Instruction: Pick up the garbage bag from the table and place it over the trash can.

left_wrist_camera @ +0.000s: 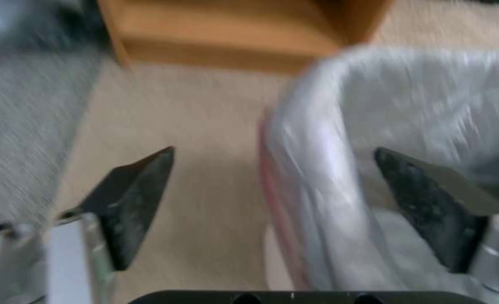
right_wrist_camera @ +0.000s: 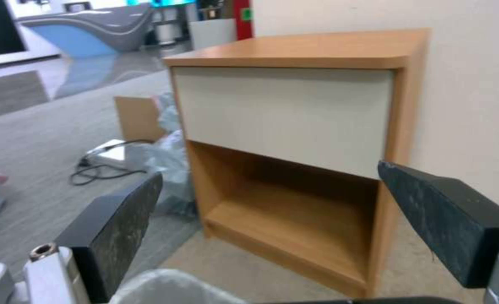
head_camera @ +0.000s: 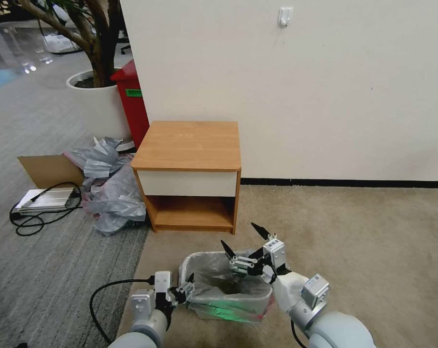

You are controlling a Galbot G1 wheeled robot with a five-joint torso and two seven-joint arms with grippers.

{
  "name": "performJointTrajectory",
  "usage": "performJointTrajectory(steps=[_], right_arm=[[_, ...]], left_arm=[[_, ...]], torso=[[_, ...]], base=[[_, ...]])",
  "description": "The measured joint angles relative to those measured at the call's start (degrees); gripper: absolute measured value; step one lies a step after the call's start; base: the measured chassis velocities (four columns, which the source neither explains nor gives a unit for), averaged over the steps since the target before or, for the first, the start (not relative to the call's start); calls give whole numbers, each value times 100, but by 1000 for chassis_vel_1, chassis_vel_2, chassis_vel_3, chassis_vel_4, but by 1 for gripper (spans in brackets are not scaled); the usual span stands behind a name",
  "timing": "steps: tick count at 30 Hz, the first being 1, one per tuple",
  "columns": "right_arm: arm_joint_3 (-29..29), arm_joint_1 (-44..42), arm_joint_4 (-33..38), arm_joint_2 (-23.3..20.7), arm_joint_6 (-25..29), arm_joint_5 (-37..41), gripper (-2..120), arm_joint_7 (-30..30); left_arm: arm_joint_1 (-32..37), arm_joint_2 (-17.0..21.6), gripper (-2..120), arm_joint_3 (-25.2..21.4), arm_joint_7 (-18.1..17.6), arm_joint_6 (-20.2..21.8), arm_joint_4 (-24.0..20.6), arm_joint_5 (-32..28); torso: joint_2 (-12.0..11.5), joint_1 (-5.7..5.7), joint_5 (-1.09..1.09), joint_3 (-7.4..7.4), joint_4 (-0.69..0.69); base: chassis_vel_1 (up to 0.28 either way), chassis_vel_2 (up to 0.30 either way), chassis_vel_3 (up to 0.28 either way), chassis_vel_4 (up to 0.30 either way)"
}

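Note:
The garbage bag (head_camera: 214,273), thin grey plastic with a pink-red band, lies draped over the trash can (head_camera: 257,300) on the carpet in front of the table (head_camera: 190,140). My left gripper (head_camera: 187,286) is at the can's left rim. In the left wrist view the left gripper (left_wrist_camera: 274,177) is open, its fingers (left_wrist_camera: 131,202) astride the bag-covered rim (left_wrist_camera: 317,169), one outside and one inside. My right gripper (head_camera: 243,240) hangs open just above the can's far right rim, holding nothing. In the right wrist view the right gripper (right_wrist_camera: 269,219) faces the table (right_wrist_camera: 283,114), with the bag's edge (right_wrist_camera: 170,287) below it.
A heap of grey plastic bags (head_camera: 107,188) lies left of the table, beside a cardboard sheet (head_camera: 47,169) and a white device with a black cable (head_camera: 47,199). A red bin (head_camera: 132,104) and a white planter (head_camera: 95,101) stand behind. Bare beige carpet (head_camera: 349,232) spreads to the right.

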Motion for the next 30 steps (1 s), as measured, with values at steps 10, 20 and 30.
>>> performJointTrajectory(steps=[10,20,30], right_arm=[[430,-440,-703,955,1068,-450,100,1198],[1085,-822,-1394,1404,2123,-712,100,1188],[1077,-817,-1388,1391,2113,-707,100,1171]], left_arm=[[122,47,100,-727,778,-3020,717,1925],[358,-18,100,-1156,779,-3899,814,2076],[357,-19,100,-1147,765,-3870,813,2057]], torso=[[0,0,0,0,-1],[0,0,0,0,0],[0,0,0,0,0]], base=[[0,0,0,0],[0,0,0,0],[0,0,0,0]])
